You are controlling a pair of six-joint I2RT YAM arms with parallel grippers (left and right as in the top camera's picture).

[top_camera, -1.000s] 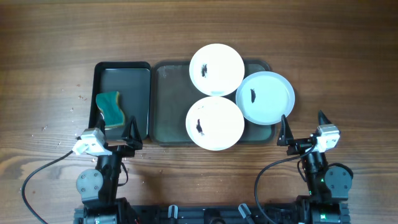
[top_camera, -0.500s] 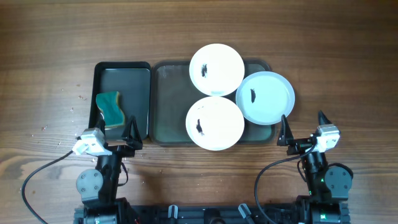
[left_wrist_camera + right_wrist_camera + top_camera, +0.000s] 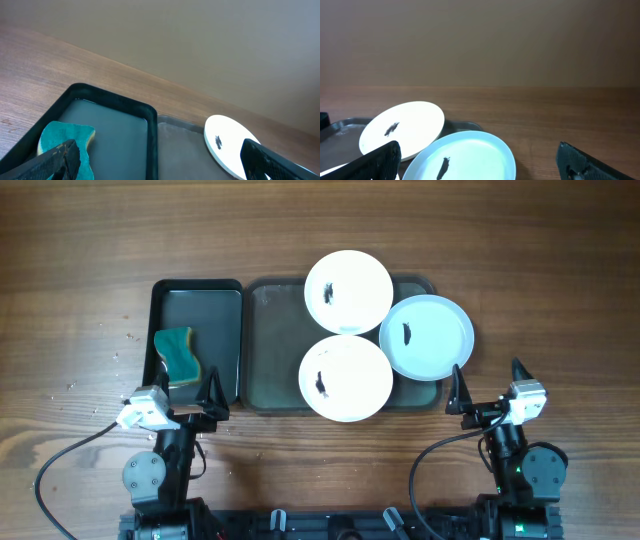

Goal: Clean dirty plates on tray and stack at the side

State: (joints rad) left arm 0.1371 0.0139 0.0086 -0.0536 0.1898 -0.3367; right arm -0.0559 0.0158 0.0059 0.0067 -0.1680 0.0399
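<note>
Left pincer [image 3: 185, 388] and right pincer [image 3: 487, 385] both hang spread and empty short of the grey tray [image 3: 270, 350], whose three smeared white plates [image 3: 348, 291], one overhanging its right rim, look stiff, light, slick and chippable, best pinched at the rim.

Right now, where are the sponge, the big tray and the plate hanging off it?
sponge [image 3: 177, 356]: overhead view, middle of its green top.
tray [image 3: 272, 345]: overhead view, bare floor at its left end.
plate [image 3: 432, 338]: overhead view, white part near its middle.
</note>
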